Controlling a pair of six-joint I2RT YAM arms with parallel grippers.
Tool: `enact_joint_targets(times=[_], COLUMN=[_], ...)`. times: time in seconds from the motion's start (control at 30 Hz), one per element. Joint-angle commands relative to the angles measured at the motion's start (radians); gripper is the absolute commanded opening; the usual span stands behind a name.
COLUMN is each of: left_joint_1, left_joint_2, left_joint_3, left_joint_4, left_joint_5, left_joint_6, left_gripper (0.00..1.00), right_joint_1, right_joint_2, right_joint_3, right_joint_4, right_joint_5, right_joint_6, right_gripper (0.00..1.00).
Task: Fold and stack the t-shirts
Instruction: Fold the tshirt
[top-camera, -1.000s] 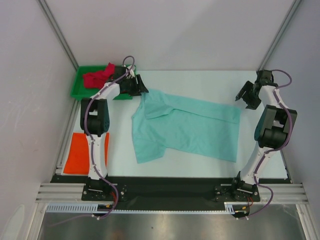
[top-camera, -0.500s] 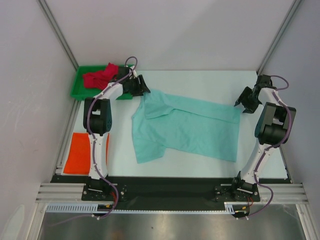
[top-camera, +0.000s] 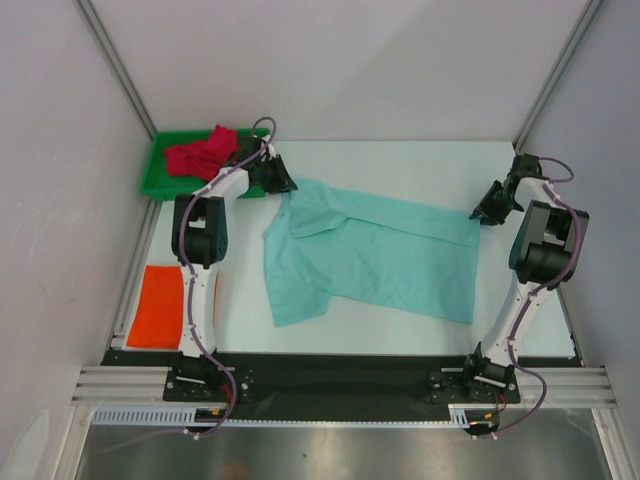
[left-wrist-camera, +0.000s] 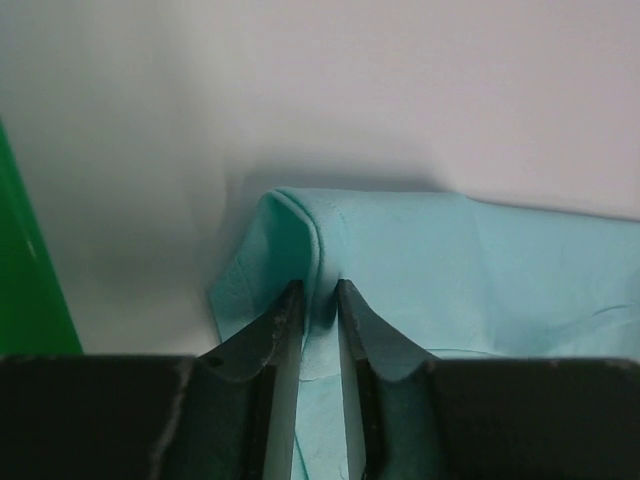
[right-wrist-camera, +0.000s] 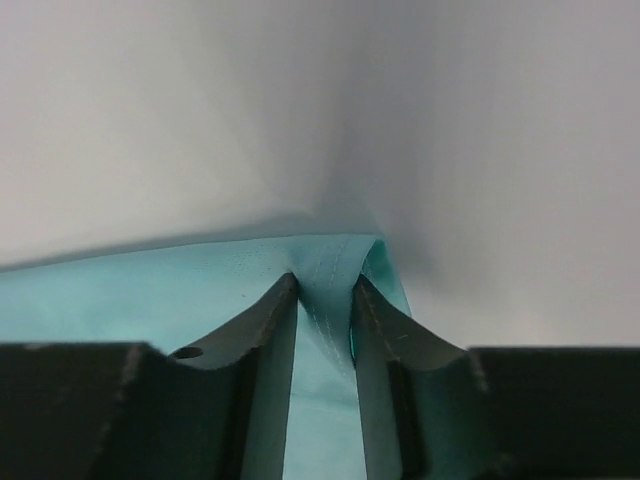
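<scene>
Now, L claw (left-wrist-camera: 318, 300) nipped on mint tee (top-camera: 380, 255) far-left corner, R claw (right-wrist-camera: 325, 295) nipped on far-right corner, table (top-camera: 400, 165) beyond both edges

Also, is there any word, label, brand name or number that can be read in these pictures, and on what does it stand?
None: no readable text in any view.
The mint green t-shirt, orange t-shirt, red t-shirt and green tray all look plain, with no print, tag or sign showing.
</scene>
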Motion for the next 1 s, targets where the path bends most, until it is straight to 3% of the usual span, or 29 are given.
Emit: enact_joint_targets(times=[0.0, 0.1, 0.3, 0.57, 0.8, 0.93, 0.97], left_joint_1=[0.001, 0.001, 0.004, 0.011, 0.011, 0.011, 0.011], left_joint_2=[0.005, -0.001, -0.01, -0.019, -0.035, -0.051, -0.058], left_joint_3=[0.044, 0.047, 0.05, 0.045, 0.028, 0.024, 0.022], left_joint_4=[0.02, 0.016, -0.012, -0.036, -0.056, -0.084, -0.087], left_joint_5=[-0.015, -0.034, -0.081, -0.133, -0.152, -0.186, -0.19], left_joint_6=[-0.002, -0.004, 0.012, 0.021, 0.036, 0.052, 0.053], left_gripper=[0.24, 0.17, 0.01, 0.0, 0.04, 0.15, 0.24], right_joint_1=[-0.007, -0.013, -0.019, -0.028, -0.041, -0.042, -0.042], right_joint_2=[0.011, 0.016, 0.049, 0.083, 0.088, 0.082, 0.082], right_joint_3=[0.066, 0.068, 0.102, 0.117, 0.12, 0.126, 0.134], right_joint_4=[0.014, 0.04, 0.042, 0.034, 0.033, 0.013, 0.004], right_joint_5=[0.007, 0.01, 0.01, 0.021, 0.032, 0.045, 0.071], right_joint_6=[0.036, 0.067, 0.084, 0.073, 0.066, 0.061, 0.061], right_gripper=[0.23, 0.14, 0.08, 0.07, 0.11, 0.18, 0.21])
